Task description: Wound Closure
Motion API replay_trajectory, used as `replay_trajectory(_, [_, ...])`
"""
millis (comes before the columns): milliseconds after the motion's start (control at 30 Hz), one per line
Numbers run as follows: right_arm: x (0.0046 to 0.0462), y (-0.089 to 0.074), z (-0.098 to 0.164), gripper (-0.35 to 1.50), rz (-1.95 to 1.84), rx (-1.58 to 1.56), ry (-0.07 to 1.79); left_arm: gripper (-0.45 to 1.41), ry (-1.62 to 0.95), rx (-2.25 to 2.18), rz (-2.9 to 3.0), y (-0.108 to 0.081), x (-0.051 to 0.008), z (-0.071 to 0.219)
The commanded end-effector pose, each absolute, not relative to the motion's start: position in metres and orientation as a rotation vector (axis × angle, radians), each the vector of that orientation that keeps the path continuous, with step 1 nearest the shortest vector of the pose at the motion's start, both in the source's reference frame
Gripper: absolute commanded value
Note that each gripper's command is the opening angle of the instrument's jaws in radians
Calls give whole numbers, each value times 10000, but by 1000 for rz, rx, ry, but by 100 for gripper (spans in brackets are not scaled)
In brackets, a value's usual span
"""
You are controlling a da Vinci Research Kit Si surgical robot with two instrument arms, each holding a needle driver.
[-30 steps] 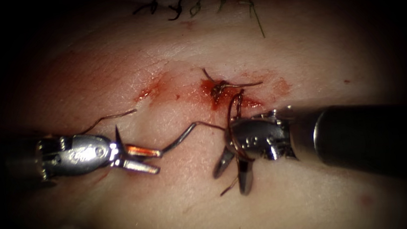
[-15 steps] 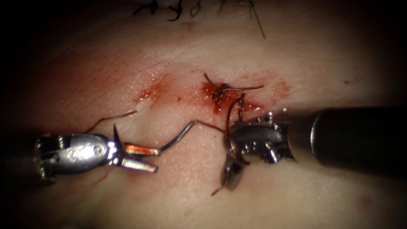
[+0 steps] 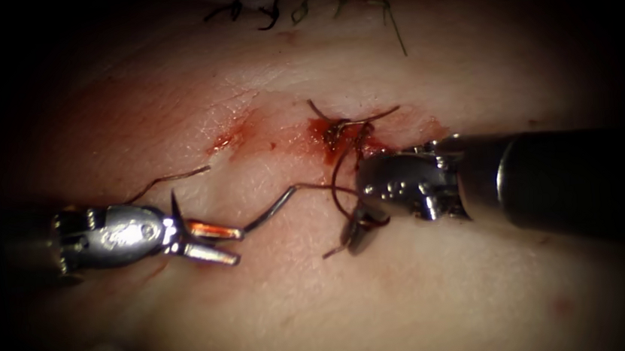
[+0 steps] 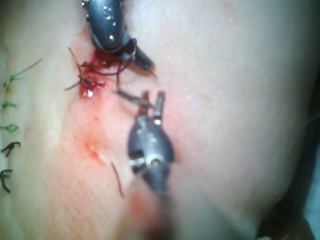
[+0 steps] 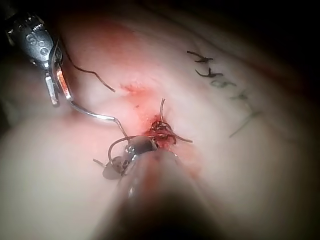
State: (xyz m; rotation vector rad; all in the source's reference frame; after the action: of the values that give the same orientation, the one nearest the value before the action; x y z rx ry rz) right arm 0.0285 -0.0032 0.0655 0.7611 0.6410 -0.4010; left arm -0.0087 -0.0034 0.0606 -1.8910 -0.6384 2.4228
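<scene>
needle (image 3: 274, 207): thin curved steel, shiny, lying above the tissue surface and not in it; sits left of the knot, between the two tools. One end is pinched in the left tool, the other end meets the thread.
left tool (image 3: 212, 241): bright metal fingers set at a slight spread, gripping the needle at its end; upper finger reflects orange-red. Also seen in left wrist view (image 4: 150, 102) and right wrist view (image 5: 56, 87).
right tool (image 3: 359, 232): fingers pressed together on the thread, pointing down-left from the ribbed metal wrist; dark smooth shaft behind. Tips blurred in right wrist view (image 5: 116, 167), so exact grip point is hard to read.
thread (image 3: 340, 184): dark reddish, wiry; loops from the knot down around the right tool's fingers, a short end sticking out below them.
knot (image 3: 337, 132): tangled dark thread at the cut, two stiff tails spreading left and right.
tissue (image 3: 414, 302): pale, glossy, finely creased skin.
red fluid (image 3: 244, 132): wet smears along the cut, densest at the knot.
loose thread piece (image 3: 169, 180): thin curved strand lying above the left tool; probably a cut end.
older stitches (image 3: 268, 9): row of dark and green knots at far edge, dim.
</scene>
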Motion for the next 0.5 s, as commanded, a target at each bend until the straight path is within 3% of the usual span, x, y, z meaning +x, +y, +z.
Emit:
replay_trajectory(33, [283, -18, 655, -35, -345, 741, 694, -45, -646, -1889, 2420, -41, -91, 612])
replay_trajectory(500, [261, 34, 644, -35, -118, 679, 787, -45, -629, -1882, 2404, -102, -87, 599])
